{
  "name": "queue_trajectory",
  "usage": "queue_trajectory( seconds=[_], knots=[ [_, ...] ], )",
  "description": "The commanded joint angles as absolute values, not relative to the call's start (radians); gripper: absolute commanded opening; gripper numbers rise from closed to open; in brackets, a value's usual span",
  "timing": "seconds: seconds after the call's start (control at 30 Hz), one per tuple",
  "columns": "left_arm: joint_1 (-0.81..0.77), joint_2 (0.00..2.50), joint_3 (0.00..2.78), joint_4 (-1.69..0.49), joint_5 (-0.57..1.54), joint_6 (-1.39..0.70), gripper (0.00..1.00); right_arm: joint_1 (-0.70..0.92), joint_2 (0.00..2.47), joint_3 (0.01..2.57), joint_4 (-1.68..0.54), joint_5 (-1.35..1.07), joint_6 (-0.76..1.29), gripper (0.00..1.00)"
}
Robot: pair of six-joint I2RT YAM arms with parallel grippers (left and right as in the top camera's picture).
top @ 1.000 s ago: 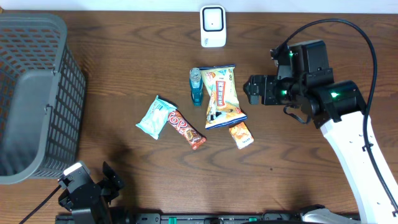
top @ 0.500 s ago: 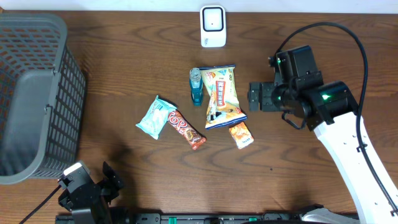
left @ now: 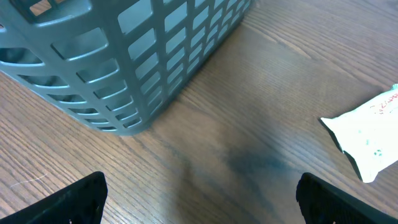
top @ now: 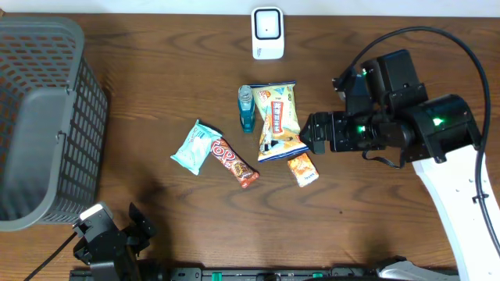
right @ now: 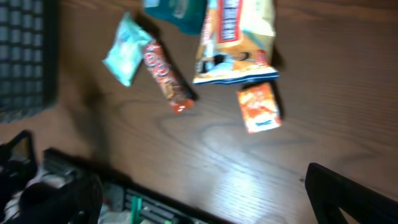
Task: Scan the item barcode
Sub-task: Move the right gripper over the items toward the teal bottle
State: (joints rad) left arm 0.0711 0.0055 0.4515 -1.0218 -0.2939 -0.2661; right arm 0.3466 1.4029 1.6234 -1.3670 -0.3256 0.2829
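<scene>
Several snack items lie mid-table: a yellow-green chips bag (top: 279,119), a teal bottle (top: 246,108), a light blue packet (top: 196,146), a red bar (top: 234,162) and a small orange packet (top: 302,168). A white barcode scanner (top: 267,33) stands at the far edge. My right gripper (top: 318,131) hovers open just right of the chips bag, holding nothing. Its wrist view looks down on the chips bag (right: 236,37), orange packet (right: 259,107) and red bar (right: 166,78), with the open right gripper (right: 205,199) over bare wood. My left gripper (top: 137,226) rests open at the front left.
A grey plastic basket (top: 39,117) fills the left side; it also shows as the basket (left: 124,56) in the left wrist view. There the light packet (left: 370,134) sits at the right edge, beyond the open left gripper (left: 202,202).
My right gripper has shifted toward the table's front and slightly left, closer to the chips bag's lower corner. The left arm and all items have stayed put.
</scene>
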Motion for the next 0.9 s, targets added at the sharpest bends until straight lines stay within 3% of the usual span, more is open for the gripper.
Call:
queue_trajectory(
  seconds=[0.0, 0.5, 0.7, 0.87],
  knots=[
    [0.073, 0.004, 0.461, -1.022, -0.303, -0.275, 0.97, 0.347, 1.407, 1.638, -1.382, -0.394, 0.253, 0.99],
    [0.073, 0.004, 0.461, -1.022, -0.303, -0.275, 0.97, 0.417, 1.557, 1.627, -1.252, -0.202, 0.238, 0.96],
    [0.073, 0.004, 0.461, -1.022, -0.303, -0.275, 0.97, 0.447, 1.641, 1.627, -1.147, -0.185, 0.241, 0.99],
    [0.073, 0.004, 0.461, -1.022, -0.303, -0.275, 0.97, 0.448, 1.647, 1.682, -1.054, -0.188, 0.382, 0.99]
  ],
)
